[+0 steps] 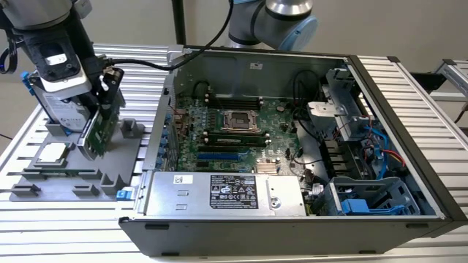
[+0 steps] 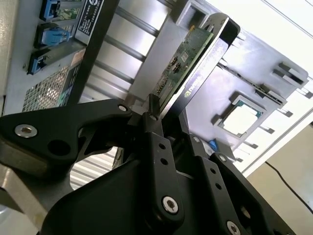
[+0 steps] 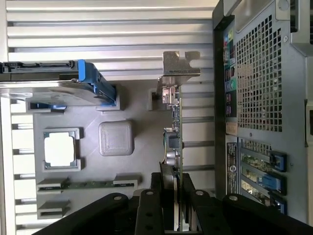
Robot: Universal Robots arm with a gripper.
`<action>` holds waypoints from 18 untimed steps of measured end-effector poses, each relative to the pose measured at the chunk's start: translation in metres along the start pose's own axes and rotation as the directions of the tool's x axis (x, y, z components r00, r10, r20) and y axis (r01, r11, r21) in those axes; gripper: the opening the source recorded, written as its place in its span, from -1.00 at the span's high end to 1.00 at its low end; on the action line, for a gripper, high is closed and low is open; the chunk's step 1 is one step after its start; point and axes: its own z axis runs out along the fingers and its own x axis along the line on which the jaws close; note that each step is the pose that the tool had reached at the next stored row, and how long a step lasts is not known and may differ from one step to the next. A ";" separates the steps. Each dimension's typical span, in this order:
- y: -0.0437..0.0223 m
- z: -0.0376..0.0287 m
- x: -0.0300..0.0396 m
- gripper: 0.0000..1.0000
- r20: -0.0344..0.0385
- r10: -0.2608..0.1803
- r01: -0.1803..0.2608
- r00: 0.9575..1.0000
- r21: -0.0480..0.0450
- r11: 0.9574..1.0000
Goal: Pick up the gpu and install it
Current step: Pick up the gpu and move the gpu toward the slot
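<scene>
The gripper (image 1: 102,107) is located at the exterior view's upper left, above the grey fixture tray (image 1: 109,181), which is laid on the slatted table (image 1: 58,230). The gpu (image 1: 95,131) is pinched between the jaws, which are pressed against its two faces. The card is held on edge and slightly tilted, with the green circuit board visible. Its lower edge is held well clear above the tray.

In the second wrist view, the gripper (image 2: 164,110) is seen clamped near the middle of the gpu's length, and the green board face is shown. In the first wrist view, the gpu (image 3: 175,132) is presented edge-on, with the silver end bracket (image 3: 178,66) at the end away from the gripper (image 3: 172,188).

A hard drive in a blue frame (image 1: 62,112) is stood upright in the tray just beside the gpu, toward the exterior view's left. A square CPU chip (image 1: 52,153) is laid flat in a tray pocket near the card's lower end.

The open computer case (image 1: 278,235) is placed at the exterior view's centre and right, just beside the tray. Inside it, the motherboard (image 1: 241,131) and the power supply (image 1: 223,193) are exposed. The gpu is held outside the case and is not yet installed.
</scene>
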 end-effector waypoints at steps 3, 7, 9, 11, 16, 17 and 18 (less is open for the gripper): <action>0.0002 -0.0034 -0.0002 1.00 0.000 0.000 0.000 1.000 -0.001 1.000; 0.0004 -0.0073 -0.0004 1.00 0.000 0.000 0.000 1.000 -0.002 1.000; 0.0005 -0.0090 -0.0005 1.00 0.000 0.000 0.000 1.000 -0.002 1.000; 0.0006 -0.0105 -0.0006 1.00 0.000 0.000 0.000 1.000 -0.002 1.000; 0.0007 -0.0134 -0.0007 1.00 0.000 0.000 0.000 1.000 -0.002 1.000; 0.0007 -0.0139 -0.0008 1.00 0.000 0.000 0.000 1.000 -0.002 1.000; 0.0007 -0.0143 -0.0008 1.00 0.000 0.000 0.000 1.000 -0.002 1.000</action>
